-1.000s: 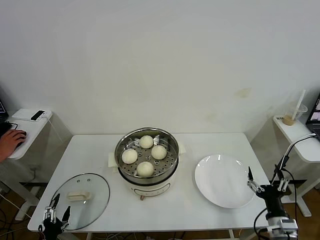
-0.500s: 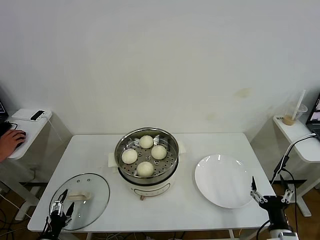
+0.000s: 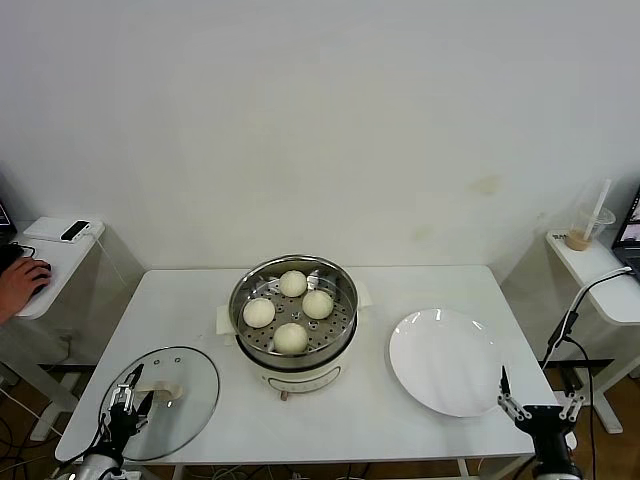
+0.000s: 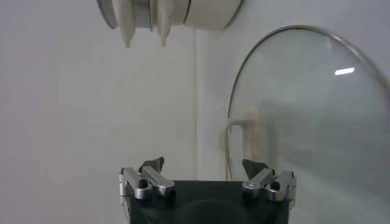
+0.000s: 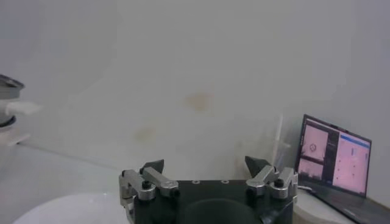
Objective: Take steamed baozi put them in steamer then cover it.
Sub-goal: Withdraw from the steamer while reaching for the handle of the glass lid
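Several cream-white baozi (image 3: 291,338) lie in the shiny steamer (image 3: 246,335), which stands on its cream base at mid-table. The glass cover (image 3: 190,410) lies flat at the table's front left, its cream handle (image 3: 166,390) up. My left gripper (image 3: 130,396) is open just over the cover's near edge, a little short of the handle. In the left wrist view the cover (image 4: 311,122) and handle (image 4: 242,131) lie ahead of the open left gripper (image 4: 204,165). My right gripper (image 3: 540,400) hangs open off the front right corner and holds nothing (image 5: 206,163).
A bare white plate (image 3: 445,360) sits right of the steamer. Small side tables flank the main table: the left one has a person's hand (image 3: 18,280) on it, the right one a cup with a straw (image 3: 580,235). A laptop screen (image 5: 332,161) shows in the right wrist view.
My left gripper has moved forward from the table's front edge onto the cover, towards its handle. My right gripper has sunk lower and back, away from the plate.
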Available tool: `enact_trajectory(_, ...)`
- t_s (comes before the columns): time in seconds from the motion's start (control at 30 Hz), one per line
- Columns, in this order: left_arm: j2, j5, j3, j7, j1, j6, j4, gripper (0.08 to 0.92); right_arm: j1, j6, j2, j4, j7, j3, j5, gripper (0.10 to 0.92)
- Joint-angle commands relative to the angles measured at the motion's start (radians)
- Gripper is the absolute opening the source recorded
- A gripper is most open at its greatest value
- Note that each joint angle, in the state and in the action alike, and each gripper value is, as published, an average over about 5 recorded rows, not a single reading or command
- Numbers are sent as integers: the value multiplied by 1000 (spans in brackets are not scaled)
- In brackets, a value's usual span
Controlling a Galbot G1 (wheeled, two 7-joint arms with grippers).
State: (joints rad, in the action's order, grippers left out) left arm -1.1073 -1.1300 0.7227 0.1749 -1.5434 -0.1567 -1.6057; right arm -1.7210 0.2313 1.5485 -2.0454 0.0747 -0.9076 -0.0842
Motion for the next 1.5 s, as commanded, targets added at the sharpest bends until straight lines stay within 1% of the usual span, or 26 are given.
enact_trajectory(0.03, 19, 1, -25, -10, 72, 1, 51, 823, -13, 5, 18, -4, 1, 0, -19, 823)
enact_trajectory(0.2, 14, 7, -35, -12, 121, 0, 89, 823, -22, 18, 26, -3, -1, 10, -50, 823)
enact_trajectory(0.37, 12, 21, -39, -6, 133, 0, 99, 823, -33, 24, 28, -4, -2, 21, -61, 823)
enact_trajectory(0.47, 11, 26, -38, -5, 128, 0, 99, 796, -34, 25, 27, -3, -3, 19, -61, 823)
enact_trajectory(0.57, 6, 28, -36, 0, 121, -3, 100, 723, -33, 25, 27, -4, -3, 20, -60, 823)
enact_trajectory(0.87, -8, 44, -18, 33, 90, -30, 90, 463, -31, 27, 22, -3, -4, 37, -60, 823)
enact_trajectory(1.1, -12, 72, 7, 68, 57, -47, 36, 256, -30, 30, 16, -1, -3, 55, -67, 823)
enact_trajectory(1.2, -11, 92, 20, 72, 46, -37, -3, 179, -33, 32, 12, -1, -3, 67, -71, 823)
enact_trajectory(1.3, -9, 110, 32, 68, 35, -5, -56, 145, -34, 36, 7, 5, -4, 80, -77, 823)
enact_trajectory(1.5, -2, 114, 57, 22, 14, 92, -196, 145, -33, 42, -5, 14, -6, 101, -82, 823)
